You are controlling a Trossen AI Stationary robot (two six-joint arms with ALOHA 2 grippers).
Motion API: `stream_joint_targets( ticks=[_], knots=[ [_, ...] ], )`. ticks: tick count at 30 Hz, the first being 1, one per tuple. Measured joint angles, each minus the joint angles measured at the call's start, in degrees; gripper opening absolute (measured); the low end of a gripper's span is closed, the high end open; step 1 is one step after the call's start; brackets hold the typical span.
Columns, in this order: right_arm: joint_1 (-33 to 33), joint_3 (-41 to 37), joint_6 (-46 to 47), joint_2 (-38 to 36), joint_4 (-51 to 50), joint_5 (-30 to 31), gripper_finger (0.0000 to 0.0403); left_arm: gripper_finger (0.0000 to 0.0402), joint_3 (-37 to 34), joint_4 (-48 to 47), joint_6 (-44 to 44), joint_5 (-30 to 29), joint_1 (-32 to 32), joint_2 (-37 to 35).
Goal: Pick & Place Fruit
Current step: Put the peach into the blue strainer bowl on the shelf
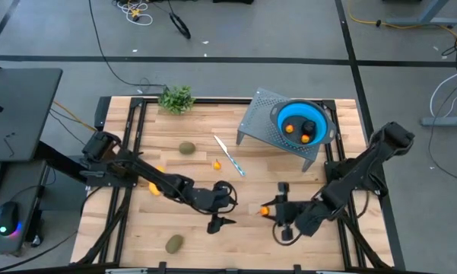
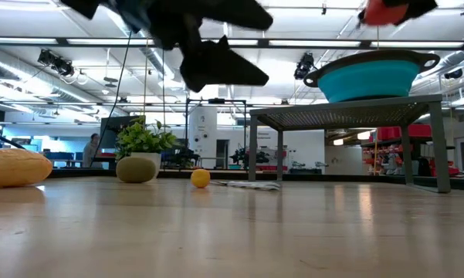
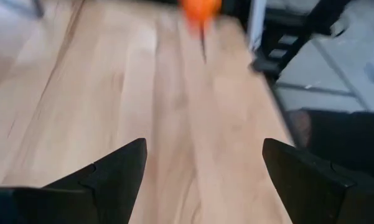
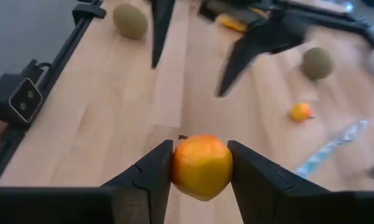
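- Right wrist view: nearest the lens, the right gripper point(image 4: 200, 163) is clenched on a small orange fruit point(image 4: 201, 167), lifted above the wooden table point(image 4: 112, 118). Beyond lie two olive-brown ovals point(image 4: 130, 20) point(image 4: 317, 63), another tiny orange fruit point(image 4: 301, 112) and the knife point(image 4: 331, 149).
- Left wrist view: the left gripper's fingers point(image 3: 115, 171) stand wide apart over bare boards, grasping nothing; the held orange fruit point(image 3: 200, 9) shows blurred ahead.
- High view: the left gripper point(image 1: 224, 207) hovers near the table's front middle, the right gripper point(image 1: 277, 211) just beside it with its fruit point(image 1: 264, 211). The blue bowl point(image 1: 289, 114) on the grey rack point(image 1: 257, 122) already holds two orange pieces point(image 1: 290, 129) and a dark round one point(image 1: 308, 126). By my judgement the task is partly done: both ovals point(image 1: 186, 148) point(image 1: 174, 243), the yellow fruit point(image 1: 153, 186), the loose orange one point(image 1: 217, 164) and the gripped piece remain. A leafy sprig point(image 1: 176, 99) sits at the far edge.
- Low view: the yellow fruit point(image 2: 15, 167) lies nearest, an oval point(image 2: 137, 169) and the orange one point(image 2: 201, 178) farther off; the bowl point(image 2: 370, 77) tops the rack point(image 2: 347, 116).
- No readable writing or labels anywhere.
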Motion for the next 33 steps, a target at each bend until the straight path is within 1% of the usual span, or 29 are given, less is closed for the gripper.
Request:
stream_joint_targets(
  ticks=[4,8,11,14,17,21,28,33],
  knots=[
    [-1.42,0.02,-0.46,-7.86,-7.94,3.09,0.0153,0.0332,-4.82,10.09,-1.40,-2.42,-0.77,0.01],
    [-4.79,0.02,1.86,-15.36,-16.48,7.51,0.0153,0.0332,-9.66,19.84,-1.05,-3.80,-1.16,0.01],
    [-8.04,0.02,3.01,-20.09,-20.43,9.30,0.0153,0.0332,-12.02,24.05,0.26,-6.38,-1.35,0.01],
    [-10.85,0.00,3.20,-24.01,-21.58,11.21,0.0153,0.0332,-13.28,24.88,0.28,-8.49,-1.42,0.02],
    [-13.02,0.00,3.12,-27.40,-22.15,13.52,0.0153,0.0332,-13.83,24.79,0.25,-8.60,-1.49,0.03],
    [-16.02,0.00,4.32,-31.51,-26.74,16.38,0.0153,0.0332,-13.83,24.59,1.24,-8.58,-1.96,0.06],
    [-22.21,-0.02,11.90,-35.87,-39.76,15.94,0.0154,0.0332,-13.83,24.08,2.78,-8.52,-2.71,0.08],
    [-24.20,-0.02,13.05,-37.19,-40.81,14.82,0.0154,0.0332,-13.83,24.10,2.83,-8.36,-2.69,0.08]
  ],
)
